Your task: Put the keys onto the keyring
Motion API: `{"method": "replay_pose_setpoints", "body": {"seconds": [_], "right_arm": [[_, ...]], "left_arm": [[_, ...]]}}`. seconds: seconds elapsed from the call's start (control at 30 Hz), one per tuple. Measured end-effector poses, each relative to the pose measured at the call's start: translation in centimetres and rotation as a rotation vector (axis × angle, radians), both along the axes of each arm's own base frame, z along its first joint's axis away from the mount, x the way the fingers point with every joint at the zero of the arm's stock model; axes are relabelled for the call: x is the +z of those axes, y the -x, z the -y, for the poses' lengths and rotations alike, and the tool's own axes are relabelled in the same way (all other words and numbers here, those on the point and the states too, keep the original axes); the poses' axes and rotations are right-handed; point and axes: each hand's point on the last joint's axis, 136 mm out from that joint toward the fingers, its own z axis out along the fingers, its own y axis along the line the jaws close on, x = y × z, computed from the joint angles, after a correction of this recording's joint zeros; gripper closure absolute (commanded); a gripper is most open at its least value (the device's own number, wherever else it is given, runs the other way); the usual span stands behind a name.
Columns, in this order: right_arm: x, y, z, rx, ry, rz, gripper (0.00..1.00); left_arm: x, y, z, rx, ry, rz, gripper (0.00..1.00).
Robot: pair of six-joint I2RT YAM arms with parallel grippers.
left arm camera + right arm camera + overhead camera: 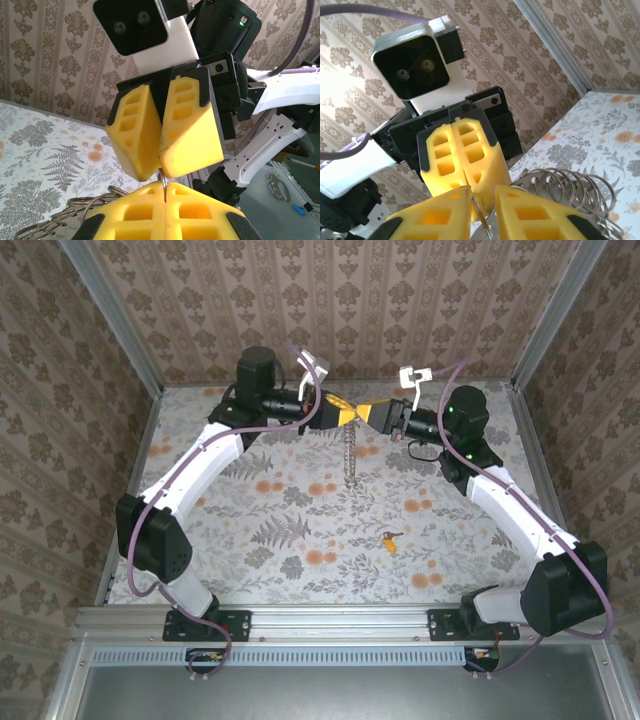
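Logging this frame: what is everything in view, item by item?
key: one, yellow-orange head; lying on the table, right of centre.
keyring: one, thin dull-metal wire; between the two grippers.
ring chain: one, silvery; hanging below the grippers.
table: one, grey-and-orange floral cover.
walls: beige patterned wallpaper, around the table.
left gripper: one, yellow fingers; shut on the keyring.
right gripper: one, yellow fingers; facing the left gripper, the wire in a narrow gap, grip unclear.
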Motion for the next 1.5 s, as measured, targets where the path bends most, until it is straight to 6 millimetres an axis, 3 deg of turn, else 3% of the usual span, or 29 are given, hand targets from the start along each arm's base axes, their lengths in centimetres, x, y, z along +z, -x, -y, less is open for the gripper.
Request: {"method": "replay_pose_setpoints", "body": {"seconds": [0.07,0.23,0.53,0.7,0.93,1.03,1.27,1.3,1.33,1.37,1.5], "right_arm": [[0.0,0.1,0.0,0.007,0.001,0.0,0.87],[-0.1,0.2,-0.1,0.013,0.005,0.0,0.77],[-0.2,0.5,-0.1,0.021,0.011,0.013,0.87],[-0.2,0.5,-0.1,0.025,0.012,0.014,0.8],[-1.1,0.7,-0.1,0.028,0.018,-0.004,0.79],[-1.4,0.7,-0.1,0.028,0.02,-0.011,0.81],[-1.3,0.7,-0.1,0.027,0.023,-0.003,1.0],[-1.3,0.7,-0.1,0.027,0.02,-0.004,1.0],[-1.3,0.7,-0.1,0.024,0.019,-0.004,1.0],[-1.2,0.6,-0.1,0.018,0.018,-0.001,1.0],[-0.9,-0.2,0.5,-0.03,0.001,0.01,1.0]], "left_arm": [[-0.1,0.0,0.0,0.002,-0.005,-0.006,1.0],[-0.2,0.1,0.0,0.0,-0.006,-0.009,1.0],[0.0,0.2,0.1,-0.002,-0.005,-0.007,1.0],[-0.1,0.1,0.1,0.0,-0.006,-0.006,1.0],[0.0,0.1,0.2,0.0,-0.006,-0.005,1.0],[0.0,0.1,0.2,0.0,-0.004,-0.002,1.0],[0.0,0.0,0.2,0.006,-0.003,0.001,1.0],[0.0,-0.1,0.2,0.01,-0.004,0.002,0.92],[0.1,-0.2,0.2,0.016,-0.002,0.003,0.74],[0.2,-0.3,0.2,0.024,0.001,0.009,0.65],[0.7,-1.4,0.2,0.093,0.037,0.014,0.49]]}}
